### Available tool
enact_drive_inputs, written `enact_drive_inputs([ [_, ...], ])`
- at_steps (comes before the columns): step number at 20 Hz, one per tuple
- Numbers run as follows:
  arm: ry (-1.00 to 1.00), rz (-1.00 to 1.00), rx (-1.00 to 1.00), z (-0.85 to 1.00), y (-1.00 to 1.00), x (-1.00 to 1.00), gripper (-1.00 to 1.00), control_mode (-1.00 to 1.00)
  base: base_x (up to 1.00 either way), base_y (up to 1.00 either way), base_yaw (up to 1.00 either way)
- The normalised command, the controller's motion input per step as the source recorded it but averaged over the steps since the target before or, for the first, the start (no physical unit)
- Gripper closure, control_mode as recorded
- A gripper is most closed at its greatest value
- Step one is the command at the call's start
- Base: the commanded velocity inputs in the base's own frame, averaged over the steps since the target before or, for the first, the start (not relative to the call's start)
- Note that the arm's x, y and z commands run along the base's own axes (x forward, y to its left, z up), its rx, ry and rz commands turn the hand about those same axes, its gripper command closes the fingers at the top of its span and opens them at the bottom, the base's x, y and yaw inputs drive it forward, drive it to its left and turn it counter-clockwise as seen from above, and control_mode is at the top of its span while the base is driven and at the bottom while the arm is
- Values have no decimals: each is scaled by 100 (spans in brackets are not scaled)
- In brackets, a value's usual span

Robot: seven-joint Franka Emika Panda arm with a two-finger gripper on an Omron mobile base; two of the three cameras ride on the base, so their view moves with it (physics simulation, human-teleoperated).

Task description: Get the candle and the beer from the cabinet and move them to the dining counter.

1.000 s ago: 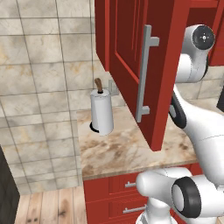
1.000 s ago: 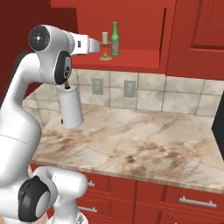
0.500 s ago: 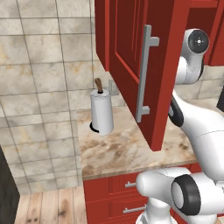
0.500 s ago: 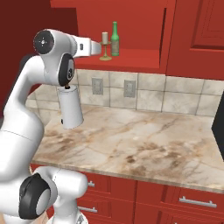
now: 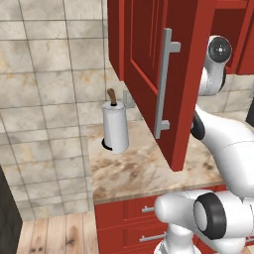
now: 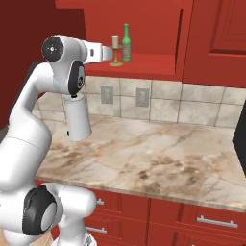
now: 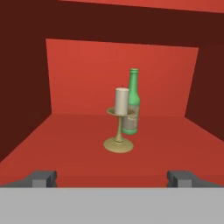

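red cabinet point(image 6: 144, 29) stands with its door swung wide; on its shelf the candle point(image 7: 120, 122) is upright, the beer point(image 7: 131, 103) just behind it. gripper point(image 7: 112, 177) is level with the shelf front, jaws spread wide, grasping nothing, apart from both items.

You see the candle point(image 7: 120, 100), a short cream-white stub, upright on a brass holder with a thin stem and a round flat base, standing on the red floor of the open cabinet point(image 7: 78, 144). The beer point(image 7: 131, 103), a dark green bottle with a narrow neck, stands upright just behind the candle and slightly to its right in the hand view, a little taller than it. From the right base view you find both side by side on the cabinet shelf, candle point(image 6: 115, 43) left, beer point(image 6: 126, 42) right. The cabinet point(image 5: 149, 69) door hangs open, its long silver bar handle vertical.
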Motion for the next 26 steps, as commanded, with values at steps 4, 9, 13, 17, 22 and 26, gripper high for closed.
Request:
enact_drive_inputs([
  [4,0,0,1,0,-5,32,-100,-100,0,0,0],
  [9,0,0,1,0,-6,30,-100,-100,0,0,0],
  [13,0,0,1,0,-2,39,-100,-100,0,0,0],
  [17,0,0,0,0,0,39,-100,-100,0,0,0],
  [22,0,0,0,0,-5,24,-100,-100,0,0,0],
  [26,0,0,1,0,-10,28,-100,-100,0,0,0],
])
